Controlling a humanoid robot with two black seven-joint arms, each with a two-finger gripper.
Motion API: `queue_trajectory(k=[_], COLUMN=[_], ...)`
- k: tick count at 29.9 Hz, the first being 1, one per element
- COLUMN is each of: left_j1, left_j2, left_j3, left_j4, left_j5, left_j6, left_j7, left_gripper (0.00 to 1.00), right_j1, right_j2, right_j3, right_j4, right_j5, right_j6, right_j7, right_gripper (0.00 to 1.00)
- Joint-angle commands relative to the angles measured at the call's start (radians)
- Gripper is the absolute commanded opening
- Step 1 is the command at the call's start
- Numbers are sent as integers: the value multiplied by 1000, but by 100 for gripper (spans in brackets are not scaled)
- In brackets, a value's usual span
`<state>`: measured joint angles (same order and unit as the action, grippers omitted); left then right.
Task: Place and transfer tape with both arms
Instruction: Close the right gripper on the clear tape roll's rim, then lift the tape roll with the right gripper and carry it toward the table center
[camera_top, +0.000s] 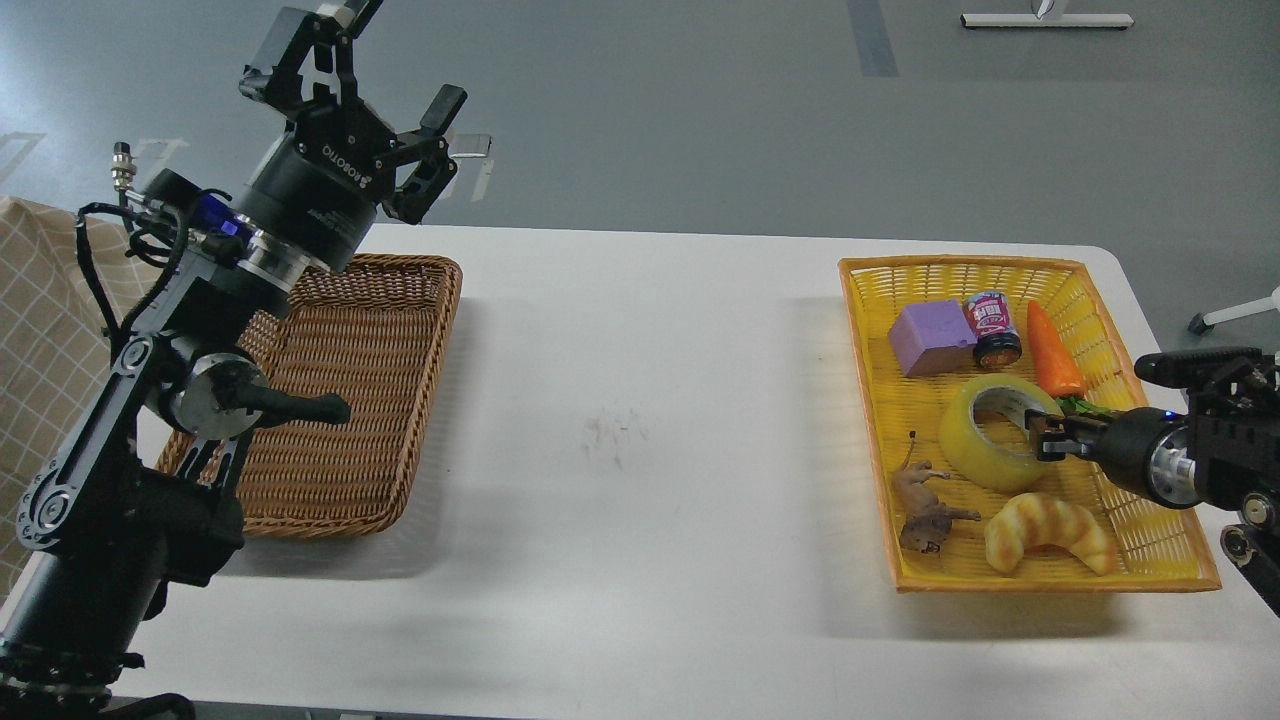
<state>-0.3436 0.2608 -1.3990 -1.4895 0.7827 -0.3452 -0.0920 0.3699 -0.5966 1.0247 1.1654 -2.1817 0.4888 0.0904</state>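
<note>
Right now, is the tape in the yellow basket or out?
In. The tape lies in the yellow basket, beside the croissant.

Glossy translucent tape (985, 448), woven wicker basket (360, 400), yellow plastic-mesh basket (1100, 310), matt white table (640, 420)

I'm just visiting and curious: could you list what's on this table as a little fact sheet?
table: white
left basket: brown wicker basket
right basket: yellow basket
in yellow basket: tape, croissant, carrot, purple block, small jar, toy animal
left gripper: open, raised above the wicker basket, holding nothing
right gripper: at the tape's rim; grip unclear
</note>
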Motion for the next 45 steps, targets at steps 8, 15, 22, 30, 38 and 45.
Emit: queue_trajectory(k=[8, 15, 22, 30, 38, 45], left_j1=[0, 0, 0, -2, -2, -2], left_j2=[-2, 3, -8, -5, 11, 6], left_j3=[0, 0, 5, 5, -2, -3], left_j4=[0, 0, 0, 0, 0, 0], left_j5=[0, 0, 0, 0, 0, 0], left_j6=[0, 0, 0, 0, 0, 2], left_j7=[0, 0, 0, 0, 0, 0], left_gripper=[98, 98, 98, 98, 98, 98], right_j1=[15, 63, 178, 345, 431, 437], right_j2=[-6, -5, 6, 180, 382, 515], right_j3=[25, 58, 55, 22, -93, -213], right_j4=[11, 20, 66, 37, -39, -139], right_j5=[0, 14, 82, 82, 79, 76], right_j6=[0, 0, 0, 0, 0, 0], right_j7=[21, 32, 25, 9, 0, 0], right_gripper=[23, 21, 21, 21, 22, 22])
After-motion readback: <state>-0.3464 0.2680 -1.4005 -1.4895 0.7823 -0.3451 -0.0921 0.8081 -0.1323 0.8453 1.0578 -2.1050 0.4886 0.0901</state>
